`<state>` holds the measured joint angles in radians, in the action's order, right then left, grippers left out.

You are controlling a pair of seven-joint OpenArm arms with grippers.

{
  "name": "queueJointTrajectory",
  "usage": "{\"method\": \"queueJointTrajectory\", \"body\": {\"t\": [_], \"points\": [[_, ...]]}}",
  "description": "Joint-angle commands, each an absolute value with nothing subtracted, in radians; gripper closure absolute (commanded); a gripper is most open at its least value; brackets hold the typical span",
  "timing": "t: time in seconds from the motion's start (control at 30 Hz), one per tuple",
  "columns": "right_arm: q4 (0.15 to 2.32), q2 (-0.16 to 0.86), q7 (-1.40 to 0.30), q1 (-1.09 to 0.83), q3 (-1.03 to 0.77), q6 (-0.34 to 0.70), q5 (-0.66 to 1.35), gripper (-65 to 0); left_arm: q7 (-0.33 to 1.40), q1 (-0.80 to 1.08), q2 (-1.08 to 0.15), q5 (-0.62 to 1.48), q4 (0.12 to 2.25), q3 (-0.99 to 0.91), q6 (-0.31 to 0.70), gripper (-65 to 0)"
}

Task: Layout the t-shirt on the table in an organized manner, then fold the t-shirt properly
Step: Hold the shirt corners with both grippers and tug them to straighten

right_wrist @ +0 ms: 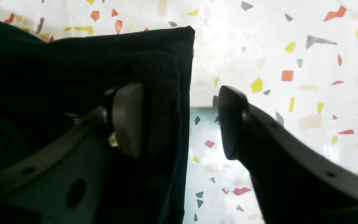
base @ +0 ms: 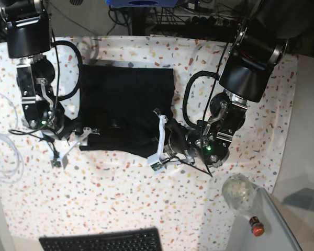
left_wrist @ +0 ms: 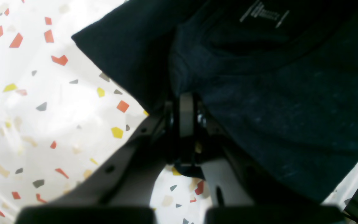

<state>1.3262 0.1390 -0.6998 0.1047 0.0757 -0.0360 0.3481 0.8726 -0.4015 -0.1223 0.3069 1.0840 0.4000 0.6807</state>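
Observation:
The black t-shirt [base: 125,99] lies as a rough rectangle in the middle of the speckled table [base: 120,198]. At its near right edge my left gripper [base: 159,144] is shut on the cloth. The left wrist view shows the fingers [left_wrist: 186,115] pressed together with the t-shirt [left_wrist: 291,109] bunched over them. At the shirt's near left corner my right gripper [base: 73,145] stands open. In the right wrist view one finger [right_wrist: 127,119] rests over the t-shirt [right_wrist: 73,62] and the other [right_wrist: 232,121] over the bare table [right_wrist: 291,46], with the shirt's straight edge between them.
A black keyboard [base: 102,241] lies at the table's near edge. A clear glass jar [base: 238,191] and a small red-capped bottle [base: 256,227] stand at the near right by a grey tray [base: 277,230]. White cable [base: 5,151] loops at the left.

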Motion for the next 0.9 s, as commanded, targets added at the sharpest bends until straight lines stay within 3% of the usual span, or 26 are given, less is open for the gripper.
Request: {"method": "queueJointTrajectory", "body": {"t": [0.0, 0.13, 0.17, 0.87], "points": [[1.342, 0.142, -0.684, 0.128, 0.073, -0.033, 0.354, -26.4, 0.860, -0.430, -0.120, 0.317, 1.101, 0.395, 0.680, 0.0], [1.342, 0.127, -0.685, 0.128, 0.067, -0.033, 0.355, -1.2, 0.860, -0.430, -0.122, 0.317, 1.101, 0.395, 0.680, 0.0], [1.342, 0.125, -0.685, 0.128, 0.064, -0.033, 0.355, 0.0, 0.860, -0.430, -0.122, 0.317, 1.101, 0.395, 0.680, 0.0], [1.376, 0.130, -0.679, 0.064, -0.044, -0.039, 0.354, 0.0, 0.855, -0.460, -0.094, 0.317, 1.101, 0.394, 0.679, 0.0]]}}
